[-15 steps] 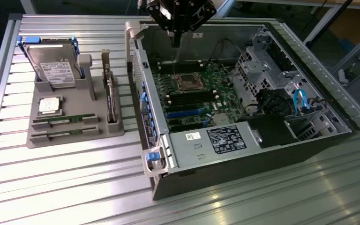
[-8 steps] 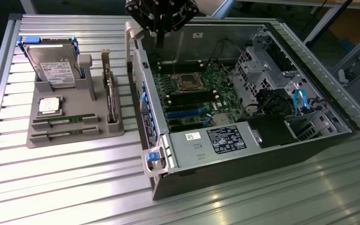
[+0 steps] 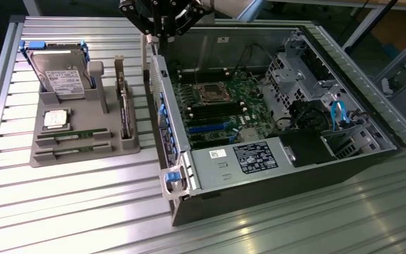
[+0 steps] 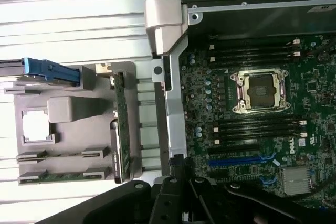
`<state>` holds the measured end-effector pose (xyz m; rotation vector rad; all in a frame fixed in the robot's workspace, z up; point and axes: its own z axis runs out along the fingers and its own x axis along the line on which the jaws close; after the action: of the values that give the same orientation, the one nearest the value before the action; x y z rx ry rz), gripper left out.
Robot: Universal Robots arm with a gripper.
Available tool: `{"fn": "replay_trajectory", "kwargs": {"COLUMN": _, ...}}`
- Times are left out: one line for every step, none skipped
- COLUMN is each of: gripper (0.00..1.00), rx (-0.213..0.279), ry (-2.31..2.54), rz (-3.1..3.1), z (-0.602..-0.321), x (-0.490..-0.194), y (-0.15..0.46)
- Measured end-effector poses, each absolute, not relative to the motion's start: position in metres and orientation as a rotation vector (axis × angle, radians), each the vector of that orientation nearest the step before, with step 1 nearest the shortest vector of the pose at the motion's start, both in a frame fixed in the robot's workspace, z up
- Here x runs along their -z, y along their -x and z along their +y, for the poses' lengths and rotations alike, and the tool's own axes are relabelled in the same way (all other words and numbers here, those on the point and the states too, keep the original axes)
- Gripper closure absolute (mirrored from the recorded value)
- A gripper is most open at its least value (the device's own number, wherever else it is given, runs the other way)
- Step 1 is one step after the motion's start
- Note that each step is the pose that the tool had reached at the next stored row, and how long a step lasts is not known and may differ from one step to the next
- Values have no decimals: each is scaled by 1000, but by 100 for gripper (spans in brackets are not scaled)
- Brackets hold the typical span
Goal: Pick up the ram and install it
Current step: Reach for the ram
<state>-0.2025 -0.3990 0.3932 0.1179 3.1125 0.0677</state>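
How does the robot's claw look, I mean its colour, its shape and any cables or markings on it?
The claw is black and slightly glossy. It is built of slim angular bars linked together, with gaps between them, narrowing toward its tips. I can make out no markings or cables on it.

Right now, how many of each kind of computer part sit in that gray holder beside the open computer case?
Hard drive: 1
Processor: 1
Expansion card: 1
Ram sticks: 2
Total: 5
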Motion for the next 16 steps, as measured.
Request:
{"fn": "replay_trajectory", "kwargs": {"gripper": 90, "rx": -68, "ry": -118, "rz": 3113, "z": -399, "x": -393, "y": 206}}
{"fn": "replay_trajectory", "kwargs": {"gripper": 90, "rx": -67, "ry": -118, "rz": 3113, "z": -399, "x": -393, "y": 210}}
{"fn": "replay_trajectory", "kwargs": {"gripper": 90, "rx": -68, "ry": -118, "rz": 3112, "z": -399, "x": -393, "y": 213}}
{"fn": "replay_trajectory", "kwargs": {"gripper": 90, "rx": -68, "ry": -118, "rz": 3112, "z": -399, "x": -393, "y": 217}}
{"fn": "replay_trajectory", "kwargs": {"gripper": 90, "rx": -68, "ry": -118, "rz": 3112, "z": -399, "x": -393, "y": 220}}
{"fn": "replay_trajectory", "kwargs": {"gripper": 90, "rx": -68, "ry": -118, "rz": 3112, "z": -399, "x": -393, "y": 224}}
{"fn": "replay_trajectory", "kwargs": {"gripper": 90, "rx": -68, "ry": -118, "rz": 3112, "z": -399, "x": -393, "y": 227}}
{"fn": "replay_trajectory", "kwargs": {"gripper": 90, "rx": -68, "ry": -118, "rz": 3113, "z": -399, "x": -393, "y": 231}}
{"fn": "replay_trajectory", "kwargs": {"gripper": 90, "rx": -67, "ry": -118, "rz": 3113, "z": -399, "x": -393, "y": 236}}
{"fn": "replay_trajectory", "kwargs": {"gripper": 90, "rx": -68, "ry": -118, "rz": 3112, "z": -399, "x": -393, "y": 242}}
{"fn": "replay_trajectory", "kwargs": {"gripper": 90, "rx": -68, "ry": -118, "rz": 3112, "z": -399, "x": -393, "y": 248}}
{"fn": "replay_trajectory", "kwargs": {"gripper": 90, "rx": -68, "ry": -118, "rz": 3112, "z": -399, "x": -393, "y": 251}}
{"fn": "replay_trajectory", "kwargs": {"gripper": 90, "rx": -68, "ry": -118, "rz": 3112, "z": -399, "x": -393, "y": 254}}
{"fn": "replay_trajectory", "kwargs": {"gripper": 90, "rx": -68, "ry": -118, "rz": 3113, "z": -399, "x": -393, "y": 257}}
{"fn": "replay_trajectory", "kwargs": {"gripper": 90, "rx": -68, "ry": -118, "rz": 3112, "z": -399, "x": -393, "y": 261}}
{"fn": "replay_trajectory", "kwargs": {"gripper": 90, "rx": -68, "ry": -118, "rz": 3112, "z": -399, "x": -393, "y": 264}}
